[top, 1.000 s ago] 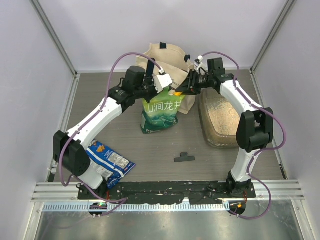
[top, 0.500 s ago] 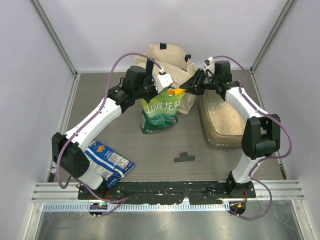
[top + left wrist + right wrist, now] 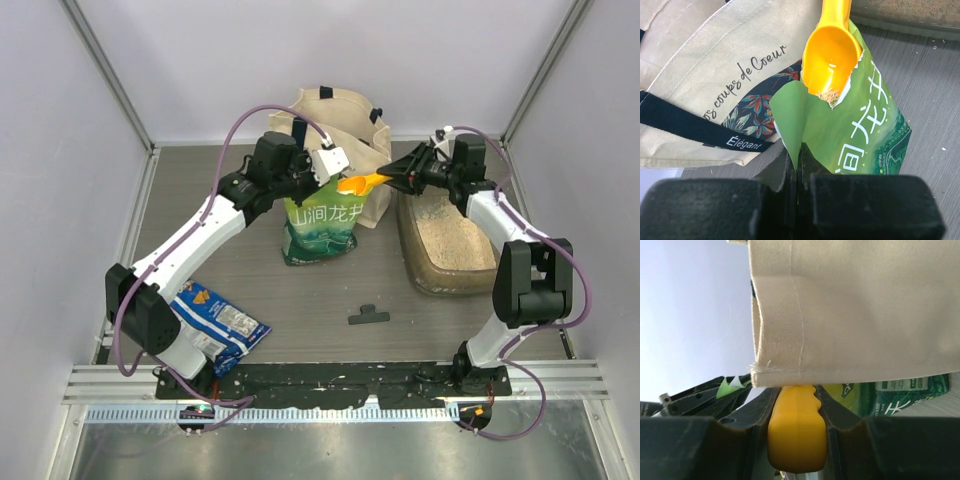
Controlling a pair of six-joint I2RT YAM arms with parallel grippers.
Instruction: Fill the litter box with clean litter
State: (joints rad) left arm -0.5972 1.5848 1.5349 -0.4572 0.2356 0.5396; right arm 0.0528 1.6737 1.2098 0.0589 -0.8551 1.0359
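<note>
right pincer [image 3: 402, 178] pinches the yellow scoop [image 3: 360, 183] by its handle, bowl ahead at the green pouch [image 3: 320, 232] the left pincer [image 3: 318, 168] grips; litter box [image 3: 408, 258] lies just behind and below.

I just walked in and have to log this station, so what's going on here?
The left gripper pinches the torn top edge of a green pouch, holding it upright and open in front of a canvas tote bag. The right gripper holds a yellow scoop by its handle. The scoop's bowl is at the pouch's mouth, with only a few grains showing in it. The litter box on the right has a layer of beige litter in it.
</note>
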